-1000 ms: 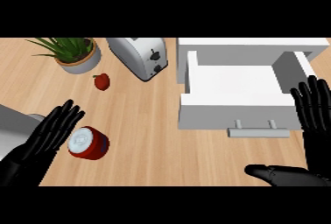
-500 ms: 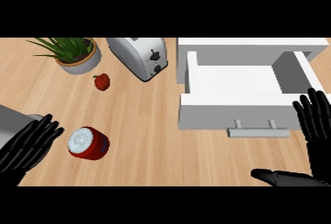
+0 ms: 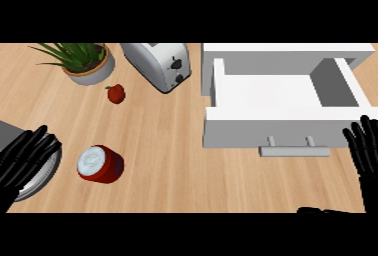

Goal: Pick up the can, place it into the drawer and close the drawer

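A red can (image 3: 100, 163) with a silver top stands on the wooden counter at the lower left. My left hand (image 3: 23, 159) is open just to its left, fingers straight, not touching it. The white drawer (image 3: 284, 127) stands pulled open at the upper right, nothing inside, its grey handle (image 3: 294, 150) facing me. My right hand (image 3: 365, 150) is open at the right edge, fingers up, beside the drawer's front corner.
A potted plant (image 3: 85, 61) sits at the back left, a silver toaster (image 3: 159, 64) beside it. A small red fruit (image 3: 116, 93) lies in front of them. A grey plate (image 3: 37, 175) lies partly under my left hand.
My left hand has drawn back down and to the left, away from the can. My right hand has sunk lower along the right edge. The can and drawer have not moved.
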Tool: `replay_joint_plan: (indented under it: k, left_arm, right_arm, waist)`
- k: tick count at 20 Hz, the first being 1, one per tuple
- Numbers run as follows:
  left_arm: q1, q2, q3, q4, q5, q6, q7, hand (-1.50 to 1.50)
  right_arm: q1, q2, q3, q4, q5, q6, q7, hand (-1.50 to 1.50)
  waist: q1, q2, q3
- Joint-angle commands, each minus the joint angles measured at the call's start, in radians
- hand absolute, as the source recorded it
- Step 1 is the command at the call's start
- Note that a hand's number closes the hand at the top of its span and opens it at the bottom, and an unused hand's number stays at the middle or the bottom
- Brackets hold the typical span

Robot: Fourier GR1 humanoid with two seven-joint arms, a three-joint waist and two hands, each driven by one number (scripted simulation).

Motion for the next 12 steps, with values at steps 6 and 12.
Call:
replay_joint_plan:
  k: [6, 12]
  left_arm:
    - [-0.134, -0.052, 0.011, 0.181, -0.087, -0.039, -0.019, -1.5]
    - [-0.103, -0.129, -0.055, 0.194, -0.206, -0.047, -0.069, -1.5]
  right_arm:
    - [0.007, 0.024, 0.0, -0.015, 0.026, 0.013, 0.01, -1.5]
    - [-0.038, 0.017, -0.008, -0.016, 0.044, 0.01, 0.044, -1.5]
  waist:
    - [-0.002, 0.001, 0.0]
    - [0.001, 0.001, 0.0]
